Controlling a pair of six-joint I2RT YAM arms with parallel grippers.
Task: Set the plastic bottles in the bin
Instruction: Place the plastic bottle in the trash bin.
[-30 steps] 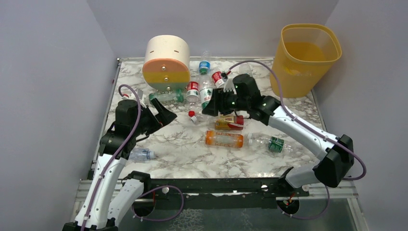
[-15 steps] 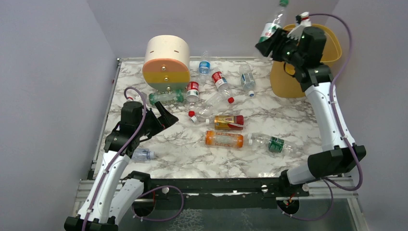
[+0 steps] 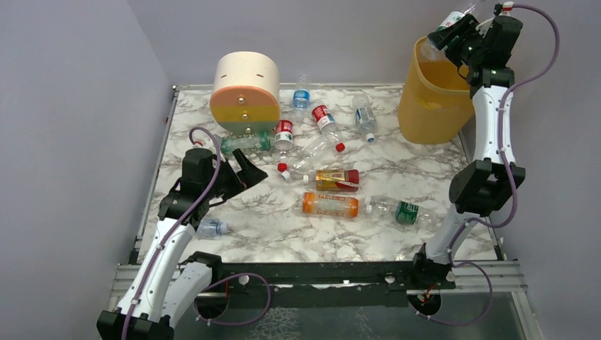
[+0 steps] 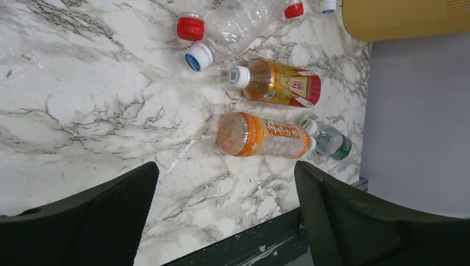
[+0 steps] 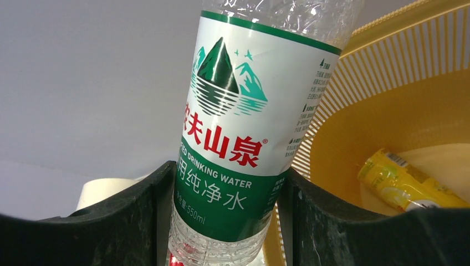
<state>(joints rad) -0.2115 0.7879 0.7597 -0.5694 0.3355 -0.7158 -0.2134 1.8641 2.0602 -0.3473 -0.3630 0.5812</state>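
My right gripper is clamped on a green-label bottle, held tilted high over the bin, closer to its rim than its middle. If I let go here, I think it could clip the rim and bounce out. The left gripper hangs spread and empty over the table, above the orange bottle.

Yellow-orange bin — grey-veined white table

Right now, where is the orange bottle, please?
The orange bottle lies centrally in the top view, just below the amber bottle, with a green-labelled bottle off its right end.
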